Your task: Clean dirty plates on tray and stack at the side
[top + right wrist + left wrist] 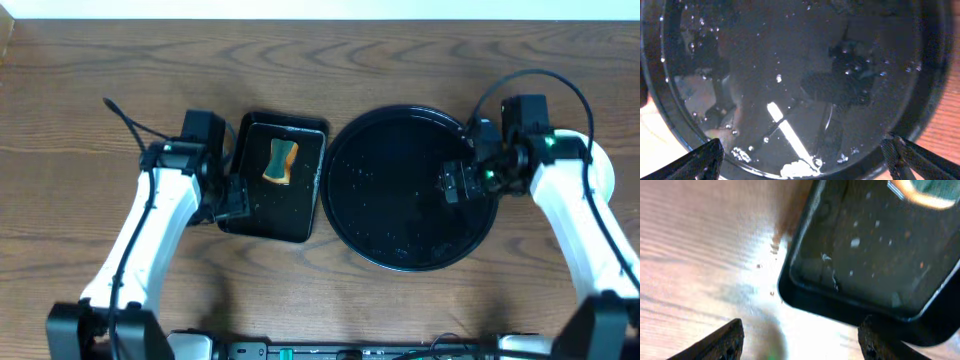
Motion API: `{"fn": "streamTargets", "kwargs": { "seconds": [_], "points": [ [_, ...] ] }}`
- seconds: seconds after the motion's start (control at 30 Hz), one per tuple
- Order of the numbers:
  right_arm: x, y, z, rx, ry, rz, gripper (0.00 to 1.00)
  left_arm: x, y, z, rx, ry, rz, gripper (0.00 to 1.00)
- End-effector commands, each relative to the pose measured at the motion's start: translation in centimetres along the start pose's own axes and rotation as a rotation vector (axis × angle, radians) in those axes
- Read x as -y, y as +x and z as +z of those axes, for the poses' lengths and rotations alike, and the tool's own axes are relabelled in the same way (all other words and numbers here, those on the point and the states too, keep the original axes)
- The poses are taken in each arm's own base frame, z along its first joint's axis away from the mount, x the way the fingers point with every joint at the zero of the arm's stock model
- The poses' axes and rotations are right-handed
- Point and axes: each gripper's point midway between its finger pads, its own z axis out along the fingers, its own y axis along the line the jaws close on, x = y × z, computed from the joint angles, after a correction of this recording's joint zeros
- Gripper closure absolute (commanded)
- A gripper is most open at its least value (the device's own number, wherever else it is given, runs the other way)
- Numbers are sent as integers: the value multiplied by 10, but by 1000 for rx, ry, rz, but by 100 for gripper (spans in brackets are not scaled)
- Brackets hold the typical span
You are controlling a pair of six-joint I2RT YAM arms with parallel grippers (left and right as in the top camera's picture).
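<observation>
Your right gripper (802,162) hovers wide open, empty, over the wet round black tray (390,200); left gripper (800,347) also open (nothing held) at the sponge tray (865,255) corner.

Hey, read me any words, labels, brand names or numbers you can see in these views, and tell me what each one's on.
None: no view shows any readable text.
The round black tray, the rectangular tray and the sponge carry no print.
The hardware strip at the bottom edge of the overhead view is too small to read, if it bears any marking at all.
</observation>
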Motion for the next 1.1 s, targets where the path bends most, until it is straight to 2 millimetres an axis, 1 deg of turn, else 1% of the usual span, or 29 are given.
{"fn": "streamTargets", "kwargs": {
  "seconds": [0.0, 0.1, 0.27, 0.3, 0.4, 0.5, 0.57, 0.7, 1.07],
  "points": [
    [0, 6, -19, 104, 47, 17, 1, -3, 12, -10, 58, 21, -14, 26],
    [-4, 12, -34, 229, 63, -15, 1, -4, 15, -22, 183, 63, -14, 26],
    [-2, 24, -65, 435, 140, -52, 1, -5, 18, -57, 490, 156, -17, 25],
    [-4, 27, -70, 462, 145, -57, 1, -5, 19, -64, 545, 173, -21, 17],
    [-8, 34, -82, 523, 148, -70, 1, -8, 28, -84, 660, 208, -21, 17],
    [-11, 35, -93, 566, 152, -79, 1, -10, 34, -104, 755, 237, -21, 16],
    [-12, 35, -97, 582, 153, -82, 1, -11, 37, -113, 798, 250, -21, 16],
    [-12, 36, -98, 584, 153, -83, 1, -12, 39, -120, 831, 260, -21, 16],
    [-12, 36, -98, 583, 153, -83, 1, -12, 40, -118, 822, 258, -22, 16]
  ]
}}
